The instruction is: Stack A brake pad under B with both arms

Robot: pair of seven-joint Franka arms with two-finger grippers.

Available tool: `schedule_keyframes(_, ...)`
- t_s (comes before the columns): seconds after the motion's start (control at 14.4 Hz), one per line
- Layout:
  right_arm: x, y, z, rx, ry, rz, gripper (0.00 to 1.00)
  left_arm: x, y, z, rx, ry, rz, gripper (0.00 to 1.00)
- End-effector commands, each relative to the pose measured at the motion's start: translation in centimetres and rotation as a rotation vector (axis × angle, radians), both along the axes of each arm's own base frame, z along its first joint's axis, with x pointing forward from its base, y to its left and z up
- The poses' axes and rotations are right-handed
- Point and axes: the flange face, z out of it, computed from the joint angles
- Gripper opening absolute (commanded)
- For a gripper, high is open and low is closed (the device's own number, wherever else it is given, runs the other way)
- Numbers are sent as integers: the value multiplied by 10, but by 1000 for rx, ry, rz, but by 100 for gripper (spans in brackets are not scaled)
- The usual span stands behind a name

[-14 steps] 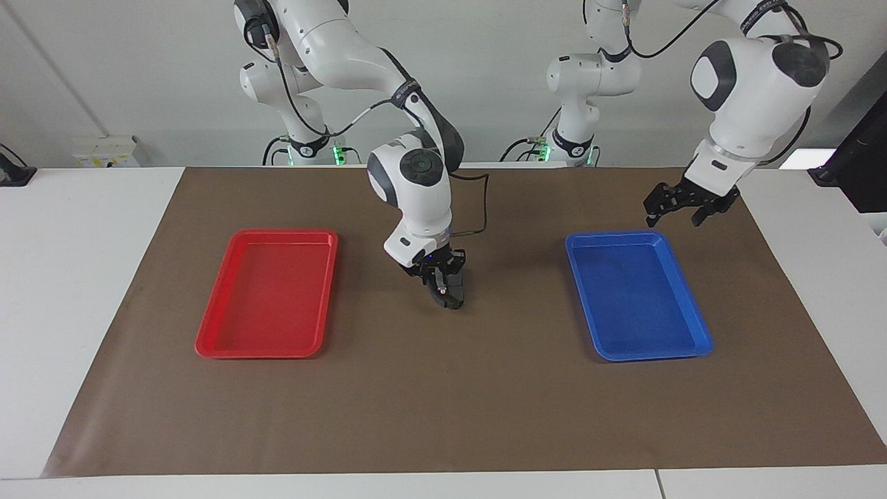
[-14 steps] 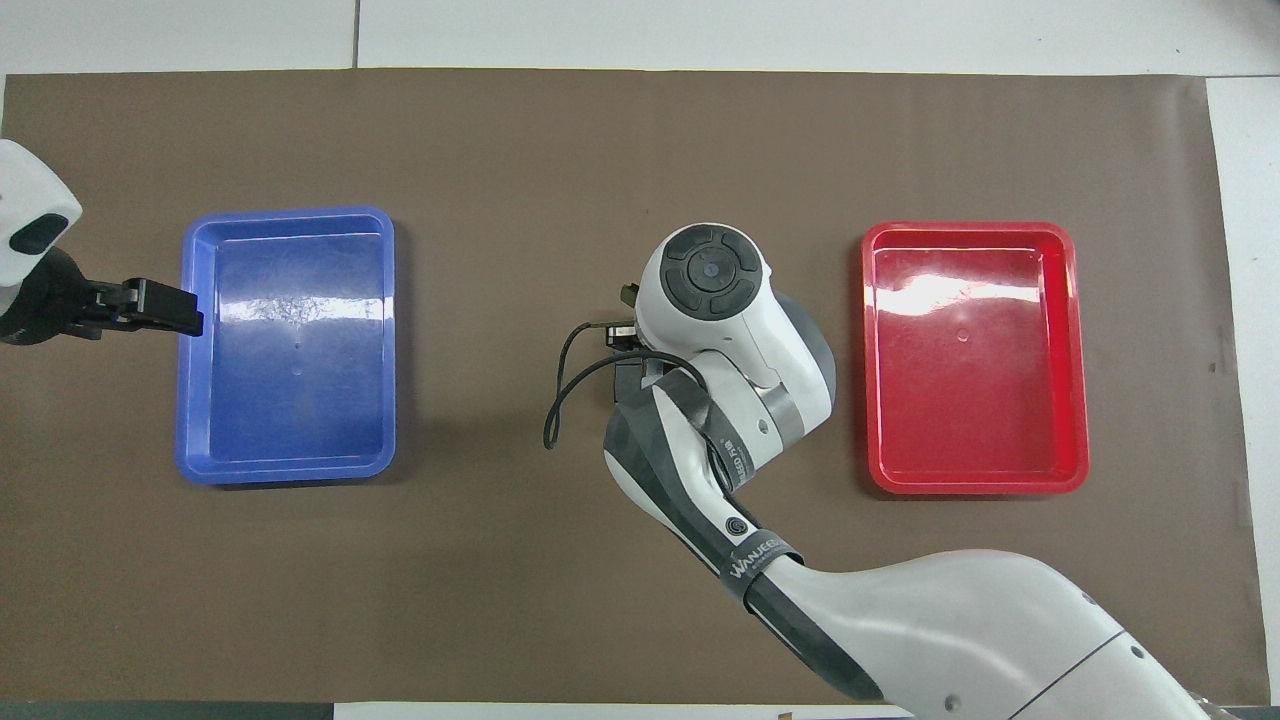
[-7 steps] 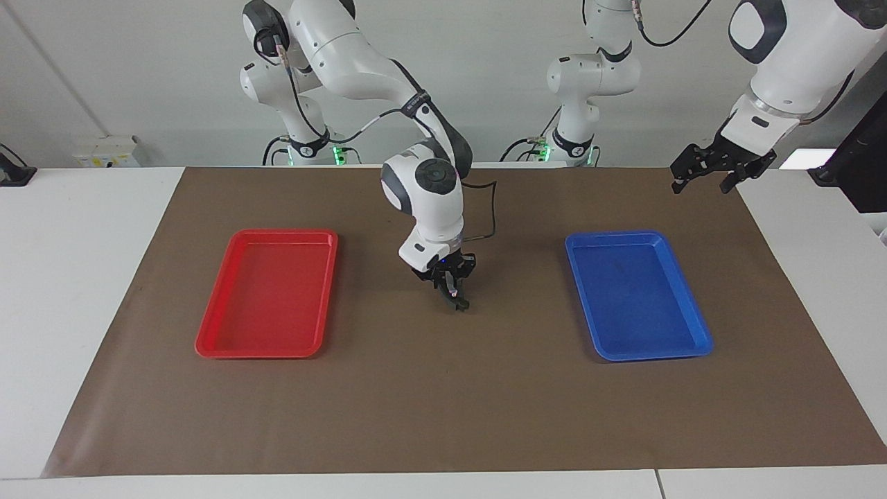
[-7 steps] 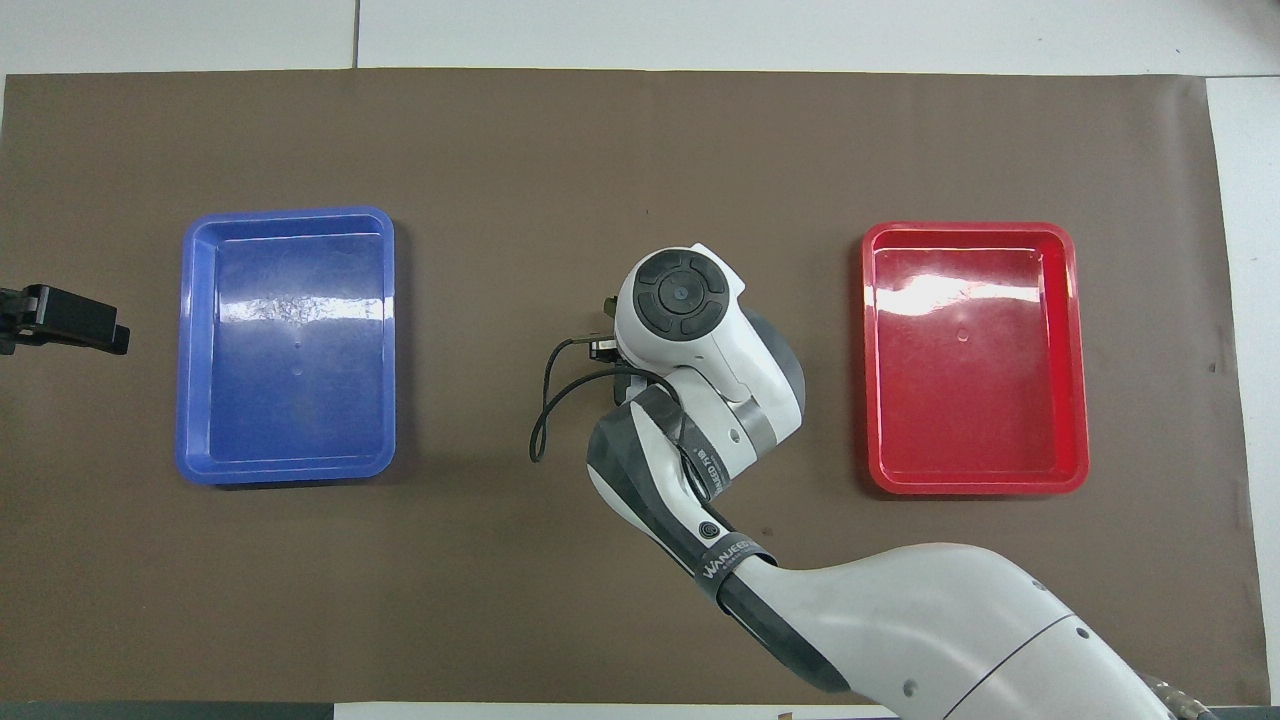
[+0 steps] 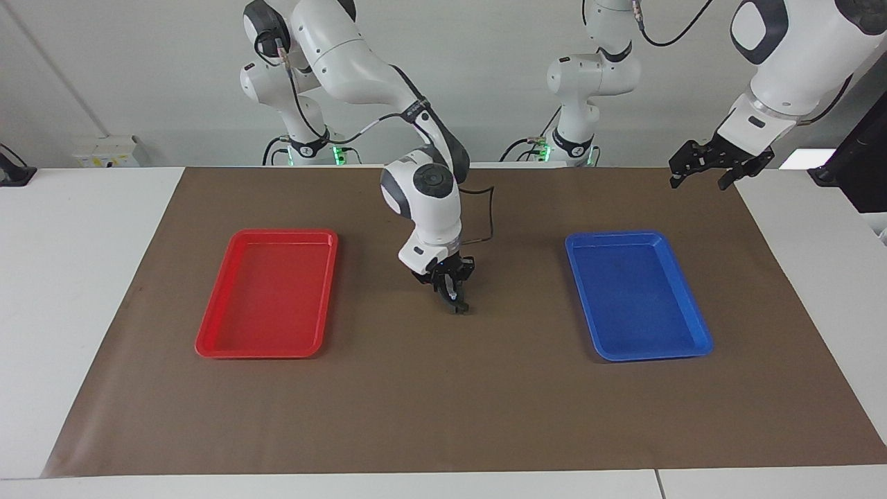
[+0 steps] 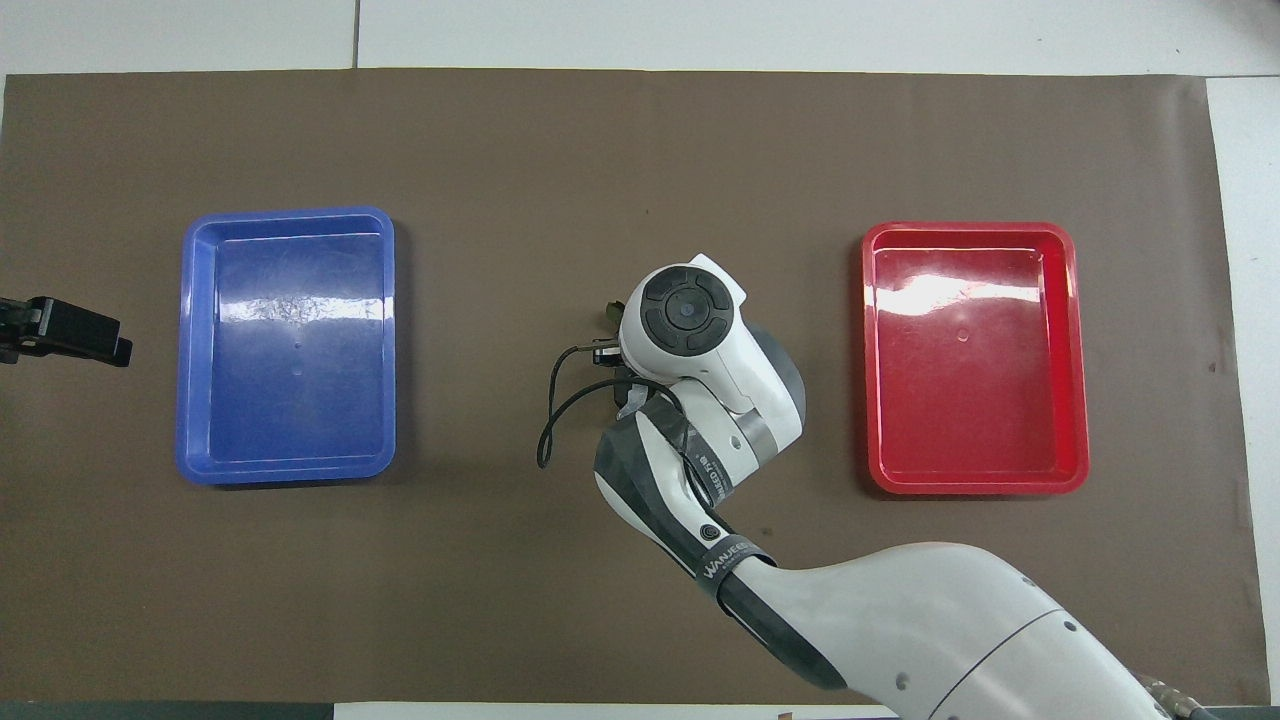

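Note:
Neither brake pad A nor pad B shows in either view. My right gripper point(image 5: 455, 303) points down at the middle of the brown mat point(image 5: 443, 402), between the two trays, with its tip at or just above the mat. In the overhead view the right wrist covers it, and only a dark bit of the right gripper point(image 6: 612, 318) shows. I cannot tell if it holds anything. My left gripper point(image 5: 698, 181) is open and empty, raised over the mat's edge by the left arm's end of the table. It also shows in the overhead view point(image 6: 75, 332).
An empty red tray point(image 5: 267, 350) lies on the mat toward the right arm's end. An empty blue tray point(image 5: 651, 355) lies toward the left arm's end. White table point(image 5: 83, 277) surrounds the mat. A black cable point(image 6: 552, 420) loops from the right wrist.
My left gripper rose from beside the blue tray's corner and moved up and out toward the left arm's end. My right gripper turned and shifted slightly at the mat's middle.

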Motion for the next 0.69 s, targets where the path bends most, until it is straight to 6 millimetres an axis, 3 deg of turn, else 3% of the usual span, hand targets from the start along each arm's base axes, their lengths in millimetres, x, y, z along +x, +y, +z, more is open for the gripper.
schedule_keyframes(0.0, -4, -2, 6, 0, -26, -14, 1, -5, 2, 1, 16, 11, -12, 99)
schedule_keyframes(0.42, -10, 3, 0, 8, -36, -4, 3, -5, 2, 2, 16, 8, -12, 99)
schedule_keyframes(0.49, -11, 2, 0, 7, -34, -4, 9, -5, 2, 2, 16, 8, -12, 99)
schedule_keyframes(0.55, -10, 2, 0, 7, -34, -5, 37, -5, 2, 2, 16, 8, -12, 99)
schedule_keyframes(0.62, -11, 2, -1, 6, -33, -5, 89, -5, 2, 2, 16, 8, -12, 99)
